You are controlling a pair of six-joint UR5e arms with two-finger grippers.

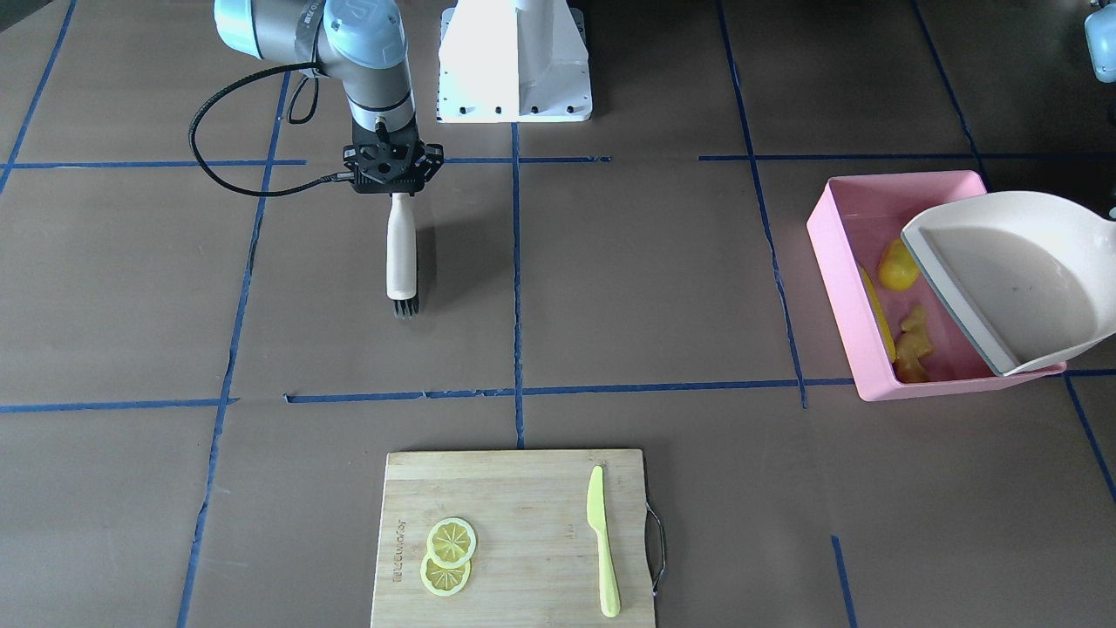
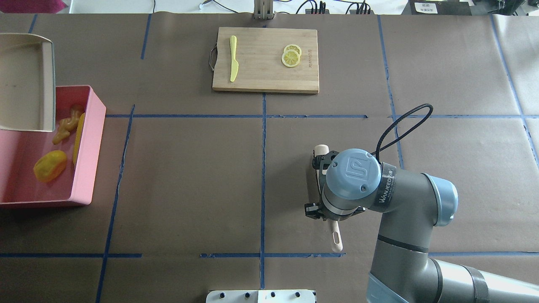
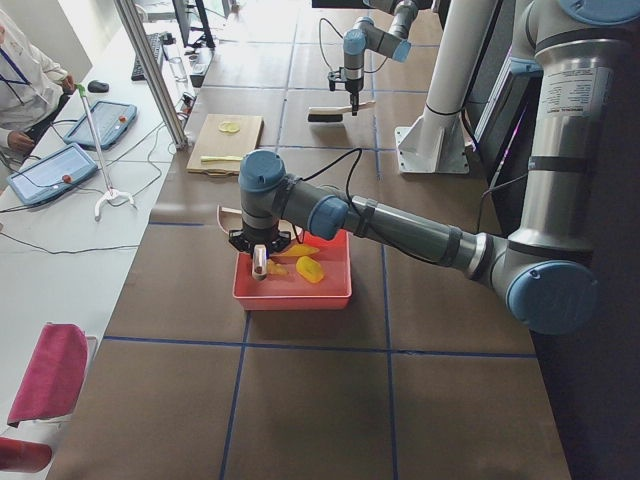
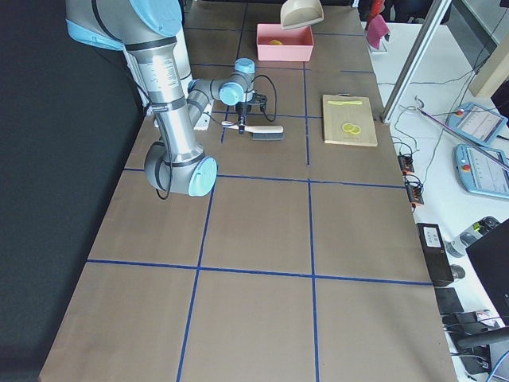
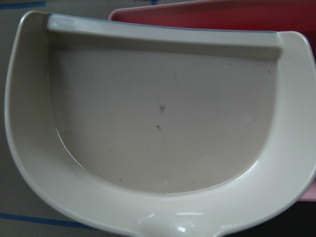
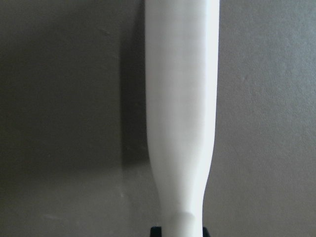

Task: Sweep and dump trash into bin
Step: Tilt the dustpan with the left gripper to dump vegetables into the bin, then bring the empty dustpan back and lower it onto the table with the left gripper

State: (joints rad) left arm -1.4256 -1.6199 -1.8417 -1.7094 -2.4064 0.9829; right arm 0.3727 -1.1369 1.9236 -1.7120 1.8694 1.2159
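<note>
The trash (image 1: 898, 266) already lies in the bin (image 1: 835, 292), just below the left hand (image 3: 260, 250). Its empty pan (image 1: 1020, 279) tips lip-down over them, and the hand grips its handle. Well apart, the right hand (image 1: 394, 179) pinches the brush (image 1: 402, 253).

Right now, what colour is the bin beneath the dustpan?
The bin is pink; the exterior front-facing view shows it best.

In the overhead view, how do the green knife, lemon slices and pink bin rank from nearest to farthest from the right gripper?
1. Lemon slices, right on the cutting board.
2. Green knife, left on the board.
3. Pink bin, far left.
</note>
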